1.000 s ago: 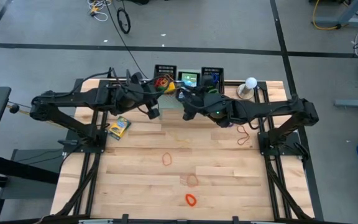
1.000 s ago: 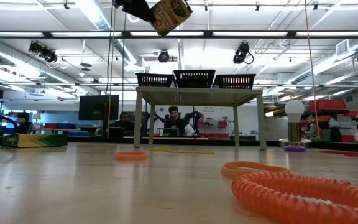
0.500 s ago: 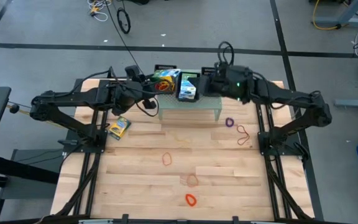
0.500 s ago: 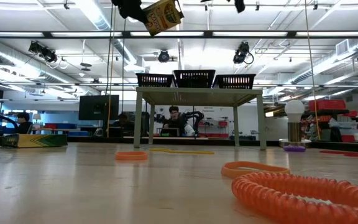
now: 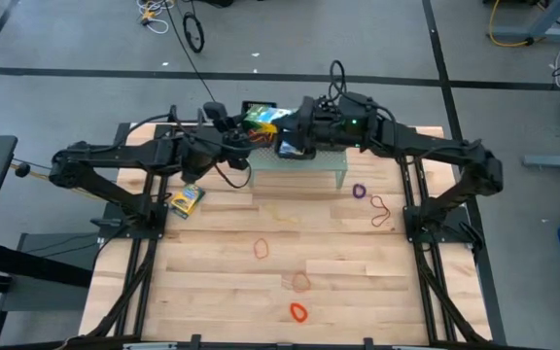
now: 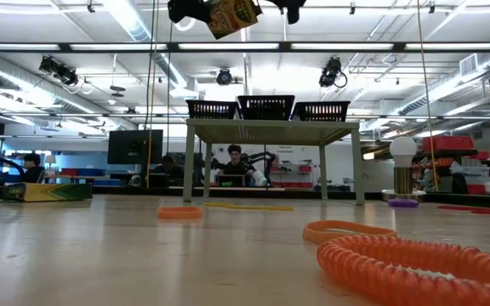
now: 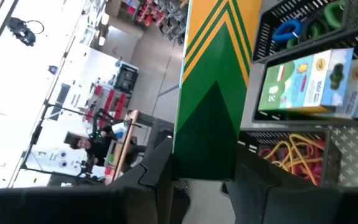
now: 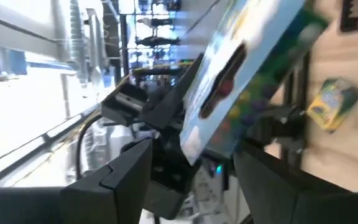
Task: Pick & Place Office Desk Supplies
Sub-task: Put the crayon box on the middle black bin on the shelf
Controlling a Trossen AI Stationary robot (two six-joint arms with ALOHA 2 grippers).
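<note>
- Wooden bench [image 5: 222, 292] under a grey workshop floor; a pale green stand [image 5: 299, 170] sits at upper centre of the high view with black baskets [image 6: 266, 107] on top
- Step in hand, as I judge it: bringing both grippers together on one box, with both arms crowded over the stand
- Left gripper [image 5: 244, 131] is clamped on a yellow-and-green box [image 5: 262, 119]; its wrist view shows the fingers pressed against the box's sides; the box hangs above the baskets, at the top edge of the low view
- Right gripper [image 5: 299, 136] hovers over the middle basket; its fingers [image 8: 123, 177] stand wide apart with a blue-and-white box [image 8: 247, 74] between them; no squeeze shows, so I take that box to be the one the left gripper holds, though I cannot be sure
- Left wrist view shows the baskets sorted: one with blue and green bands, one with a printed box, one with red and yellow bands
- Still on the bench: a spare box [image 5: 186, 199] at middle left, a purple band [image 5: 359, 191] and a red band [image 5: 382, 210] at right, more red and orange bands [image 5: 298, 312] at lower centre
- Next move, by my reading: the right gripper should close on the box that the left holds; the left must hold its box steady until then
</note>
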